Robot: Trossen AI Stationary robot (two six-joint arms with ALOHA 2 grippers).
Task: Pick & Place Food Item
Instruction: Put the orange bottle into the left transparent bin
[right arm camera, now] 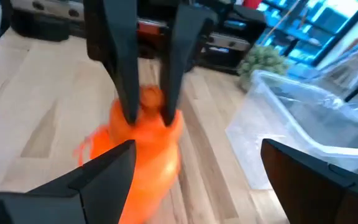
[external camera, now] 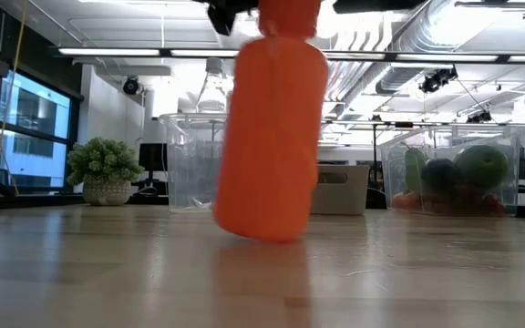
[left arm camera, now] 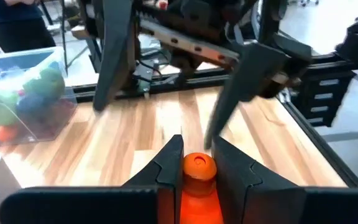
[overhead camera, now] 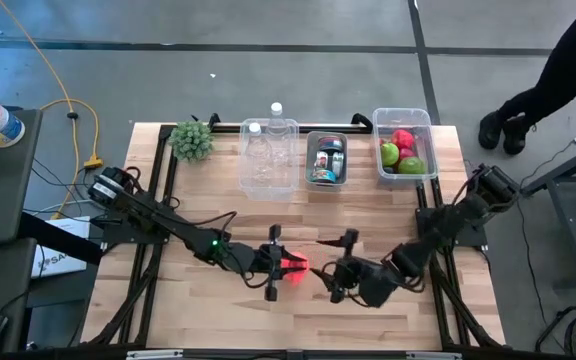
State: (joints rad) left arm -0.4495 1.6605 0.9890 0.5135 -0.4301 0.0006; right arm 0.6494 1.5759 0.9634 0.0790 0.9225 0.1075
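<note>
A wooden table (overhead camera: pixel 218 310) fills the overhead view, with two dark arms reaching in from either side toward its near middle. Along the far edge stand, from left to right, a small potted plant (overhead camera: pixel 192 140), a clear bin (overhead camera: pixel 268 165) holding empty bottles, a small grey tray (overhead camera: pixel 326 158) with a tin in it, and a clear tub (overhead camera: pixel 404 145) of red and green fruit; that tub seems the likely home for food, though this is only a judgement. A person's dark legs and shoes (overhead camera: pixel 513 120) show on the floor beyond the table's far right corner. The task's thing, an orange bottle (external camera: pixel 272 137), stands upright near the table's front centre, its base apparently just at or barely off the wood, tilted slightly. The left gripper (left arm camera: pixel 196 165) pinches the bottle's narrow neck from the side, its jaws drawn close on the cap end, which is why the bottle stays upright. The right gripper (right arm camera: pixel 194 168) sits just beside the bottle with its jaws spread wide and not touching it, the bottle between and slightly beyond them, probably as it has just handed the bottle to the left gripper and backs away.
</note>
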